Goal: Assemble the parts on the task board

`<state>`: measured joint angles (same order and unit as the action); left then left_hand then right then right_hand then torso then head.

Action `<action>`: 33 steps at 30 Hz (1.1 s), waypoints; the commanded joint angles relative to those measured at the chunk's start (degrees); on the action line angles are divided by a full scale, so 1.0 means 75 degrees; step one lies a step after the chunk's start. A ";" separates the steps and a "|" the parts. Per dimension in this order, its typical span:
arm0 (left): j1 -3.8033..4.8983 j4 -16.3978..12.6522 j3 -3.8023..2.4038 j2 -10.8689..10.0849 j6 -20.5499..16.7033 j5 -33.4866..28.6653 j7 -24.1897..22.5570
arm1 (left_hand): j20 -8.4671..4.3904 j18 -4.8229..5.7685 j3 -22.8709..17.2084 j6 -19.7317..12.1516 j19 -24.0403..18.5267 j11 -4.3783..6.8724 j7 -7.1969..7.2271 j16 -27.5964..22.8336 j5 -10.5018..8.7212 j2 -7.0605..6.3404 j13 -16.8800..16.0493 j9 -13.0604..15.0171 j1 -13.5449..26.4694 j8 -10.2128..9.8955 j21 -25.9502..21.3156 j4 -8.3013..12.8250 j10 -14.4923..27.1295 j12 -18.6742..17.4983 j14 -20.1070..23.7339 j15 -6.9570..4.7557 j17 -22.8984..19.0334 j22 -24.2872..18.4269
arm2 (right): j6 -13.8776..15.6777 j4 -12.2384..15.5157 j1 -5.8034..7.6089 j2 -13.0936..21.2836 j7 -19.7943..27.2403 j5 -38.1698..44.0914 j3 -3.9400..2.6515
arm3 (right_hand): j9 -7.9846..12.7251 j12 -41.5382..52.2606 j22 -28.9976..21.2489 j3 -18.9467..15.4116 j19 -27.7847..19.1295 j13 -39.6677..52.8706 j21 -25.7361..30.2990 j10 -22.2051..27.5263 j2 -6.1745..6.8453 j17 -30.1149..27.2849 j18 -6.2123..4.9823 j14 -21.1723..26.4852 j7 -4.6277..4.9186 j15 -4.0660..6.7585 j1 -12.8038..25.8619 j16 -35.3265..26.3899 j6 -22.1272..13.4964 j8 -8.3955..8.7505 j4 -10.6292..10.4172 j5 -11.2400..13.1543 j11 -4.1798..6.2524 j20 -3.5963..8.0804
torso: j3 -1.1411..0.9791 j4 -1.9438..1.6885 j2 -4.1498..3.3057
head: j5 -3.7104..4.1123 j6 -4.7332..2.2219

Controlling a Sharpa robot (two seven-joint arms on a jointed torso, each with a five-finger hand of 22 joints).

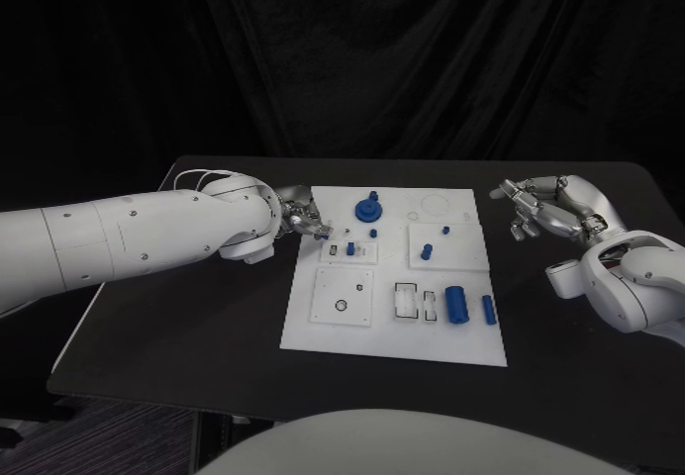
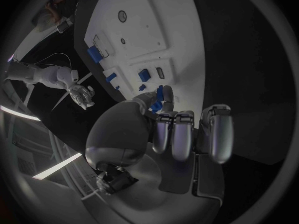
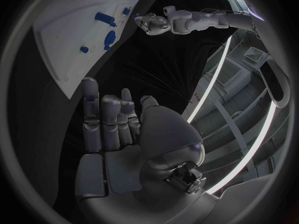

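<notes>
The left hand point(image 1: 304, 220) is pinching a small blue part point(image 2: 167, 95) at the board's point(image 1: 329, 332) left edge; the right hand point(image 1: 549, 211) is hovering partly open, holding nothing, beyond the right edge.

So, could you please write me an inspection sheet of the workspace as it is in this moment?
Surface: black table, bare around the board.
Job's things: white task board in the middle; blue gear-like part at its far side, large blue cylinder and smaller blue peg at its near right.
Clutter: nothing seen.
Hands: left hand at the board's left edge, fingers curled by a small blue part; whether it grips it, cannot tell. Right hand apart from the board, holding nothing, fingers apart.
Cables: thin white wire looped on the left wrist.
Surroundings: black curtain behind the table.
</notes>
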<state>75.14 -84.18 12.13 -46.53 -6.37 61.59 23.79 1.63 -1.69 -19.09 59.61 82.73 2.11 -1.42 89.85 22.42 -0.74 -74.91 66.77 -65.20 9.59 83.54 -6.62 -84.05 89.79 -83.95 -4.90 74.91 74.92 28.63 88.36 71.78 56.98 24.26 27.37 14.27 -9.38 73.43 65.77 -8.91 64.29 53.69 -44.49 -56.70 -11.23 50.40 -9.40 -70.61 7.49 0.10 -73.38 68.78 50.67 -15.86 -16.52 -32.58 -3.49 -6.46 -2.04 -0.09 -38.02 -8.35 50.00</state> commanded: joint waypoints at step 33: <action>-0.0492 -0.0105 -0.0003 0.0011 -0.0631 -0.0079 -0.0515 | -0.0025 -0.0164 -0.0011 0.0137 -0.0088 0.0044 -0.0008 0.0020 -0.0616 0.0071 -0.2013 -0.0037 0.0285 -0.0053 -0.0121 -0.0204 -0.0793 0.0027 -0.0807 -0.0028 0.2012 0.0827 | 0.0034 0.0024 -0.0024 -0.0020 -0.0075 0.0027 -0.0005 | 0.0020 -0.0057 -0.0016 0.0156 -0.0050 -0.0027 0.0061 0.0076 0.0017 -0.0014 -0.0056 0.0046 -0.0010 -0.0004 -0.0101 -0.0025 0.0051 -0.0013 0.0037 -0.0058 0.0018 0.0023 | 0.0002 0.0008 -0.0011 | -0.0038 0.0000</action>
<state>71.56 -85.03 12.15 -46.59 -10.92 61.28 21.03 1.43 -2.64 -19.14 60.40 82.53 2.11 -1.43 89.85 18.12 -0.34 -74.91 66.54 -63.68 9.53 82.84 -7.84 -84.05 89.79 -83.95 -4.90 74.91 74.91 28.70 88.44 71.76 56.84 24.12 27.37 14.27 -9.30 73.21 65.70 -8.19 64.29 53.54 -44.19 -56.50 -10.94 50.34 -9.40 -70.61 7.49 0.10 -73.67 68.77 50.67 -15.86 -16.27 -32.81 -3.29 -6.45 -2.01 -0.08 -38.08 -8.60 50.00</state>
